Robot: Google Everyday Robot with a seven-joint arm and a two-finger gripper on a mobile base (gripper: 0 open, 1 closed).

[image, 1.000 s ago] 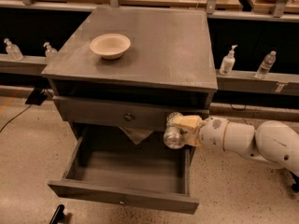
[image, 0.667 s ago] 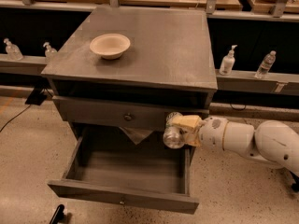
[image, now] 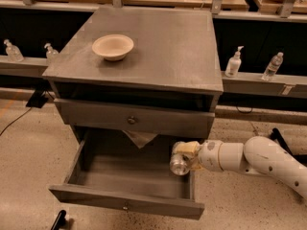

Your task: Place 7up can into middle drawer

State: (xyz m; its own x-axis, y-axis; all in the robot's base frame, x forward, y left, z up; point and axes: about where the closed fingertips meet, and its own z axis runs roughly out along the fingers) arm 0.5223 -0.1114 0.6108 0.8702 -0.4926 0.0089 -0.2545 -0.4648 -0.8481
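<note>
The 7up can [image: 180,160] is a small silvery can lying sideways, its shiny metal end facing the camera. My gripper [image: 188,155] is shut on the 7up can and holds it over the right side of the middle drawer [image: 122,206]. The white arm reaches in from the right. The drawer is pulled out wide, a shallow grey tray with a tiny knob on its long front panel. Its floor looks bare, apart from a crumpled pale thing [image: 139,138] hanging at its back.
A grey cabinet [image: 168,47] carries a cream bowl [image: 112,46] on its top. The drawer front above [image: 129,120] is shut, with a round knob. Clear pump bottles stand on a ledge at the left [image: 12,51], a white pump bottle and a clear capped bottle on one at the right [image: 233,63]. Speckled floor lies around.
My gripper and the can have moved down a little, from level with the upper drawer front to just over the open drawer's right side.
</note>
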